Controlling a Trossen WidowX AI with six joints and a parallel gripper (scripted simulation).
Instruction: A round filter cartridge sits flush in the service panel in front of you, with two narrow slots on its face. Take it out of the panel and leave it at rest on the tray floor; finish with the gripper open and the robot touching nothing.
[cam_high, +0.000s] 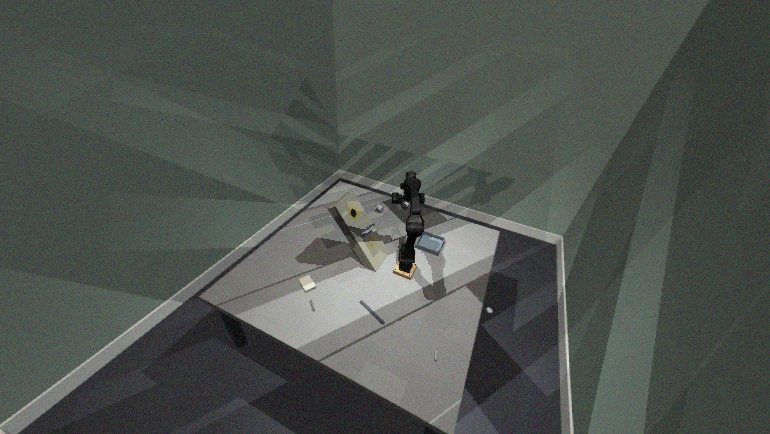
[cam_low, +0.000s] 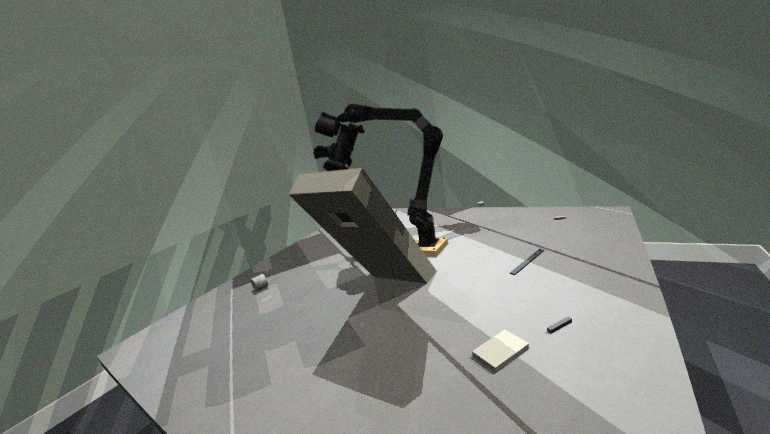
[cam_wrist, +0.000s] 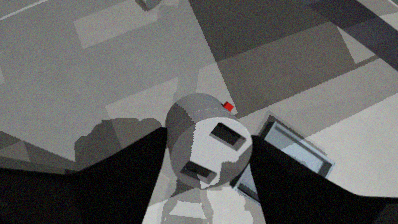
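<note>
End effector grips cartridge above gray table.

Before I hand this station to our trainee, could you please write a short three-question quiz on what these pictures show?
1. True or false: the grey round filter cartridge with two dark slots sits flush in the tan sloped service panel.
2. What do the jaws of the black gripper hold? A) nothing B) the cartridge C) the cream flat block
3. In the wrist view, which side of the cartridge is the blue-grey shallow tray on?

Key
1. False: it is out of the panel, whose yellow-ringed round socket is vacant.
2. B
3. The right side, below the cartridge, which is not yet on the tray floor.
</note>
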